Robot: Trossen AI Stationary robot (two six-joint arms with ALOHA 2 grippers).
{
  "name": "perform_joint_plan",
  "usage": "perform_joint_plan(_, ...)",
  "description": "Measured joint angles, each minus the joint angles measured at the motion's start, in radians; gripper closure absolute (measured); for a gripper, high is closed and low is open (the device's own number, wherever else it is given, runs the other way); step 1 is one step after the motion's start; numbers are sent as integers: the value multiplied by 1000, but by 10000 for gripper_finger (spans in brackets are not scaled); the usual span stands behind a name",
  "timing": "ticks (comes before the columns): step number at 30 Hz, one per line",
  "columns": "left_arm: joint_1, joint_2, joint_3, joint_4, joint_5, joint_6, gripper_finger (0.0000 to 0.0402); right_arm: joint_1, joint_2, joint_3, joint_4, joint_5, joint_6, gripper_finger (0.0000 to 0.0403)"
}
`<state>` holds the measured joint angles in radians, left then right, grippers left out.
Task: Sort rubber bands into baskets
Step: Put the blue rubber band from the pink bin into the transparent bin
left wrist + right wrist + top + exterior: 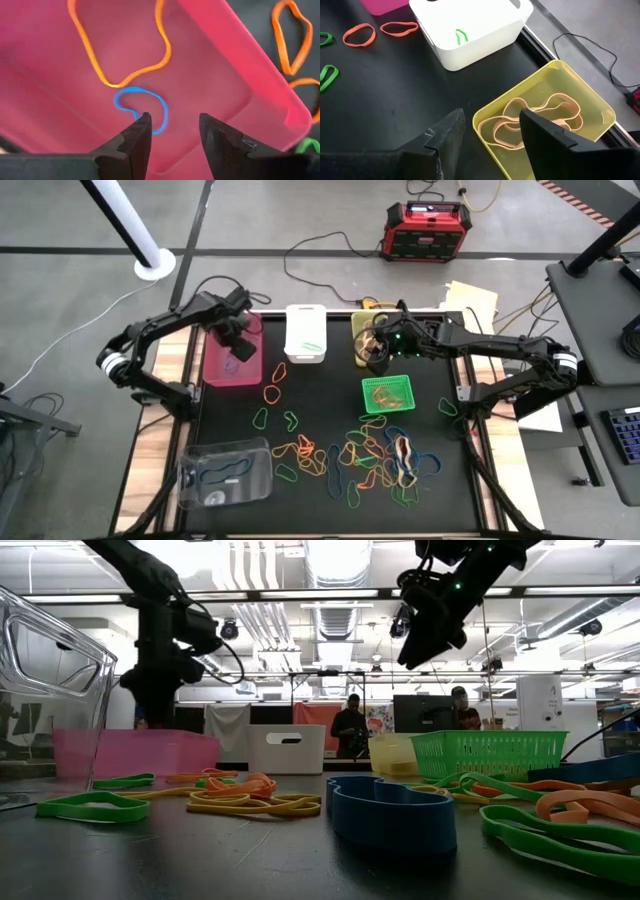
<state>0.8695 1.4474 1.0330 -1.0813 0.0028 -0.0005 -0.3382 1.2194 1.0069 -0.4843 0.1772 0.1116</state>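
No readable labels anywhere. Left gripper point(172, 131) hangs spread over the pink basket point(260, 85), blue band point(142, 107) inside; right gripper point(490, 131) spread, empty, over the yellow basket point(592, 100).

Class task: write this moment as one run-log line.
left gripper: open over pink basket | blue band: inside | right gripper: open over yellow basket

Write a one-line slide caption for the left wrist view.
Open left gripper above magenta-pink plastic basket holding blue and orange rubber bands.
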Motion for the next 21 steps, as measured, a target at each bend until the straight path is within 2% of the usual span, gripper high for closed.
perform_joint_plan(9,-2,5,-119,96,-18,-174,258,0,0,-8,3,0,-12,216)
perform_joint_plan(14,-2,5,-158,165,-87,-201,259,0,0,-8,3,0,-26,216)
perform_joint_plan(21,-2,5,-204,228,-90,-228,259,0,0,-8,3,0,-26,216)
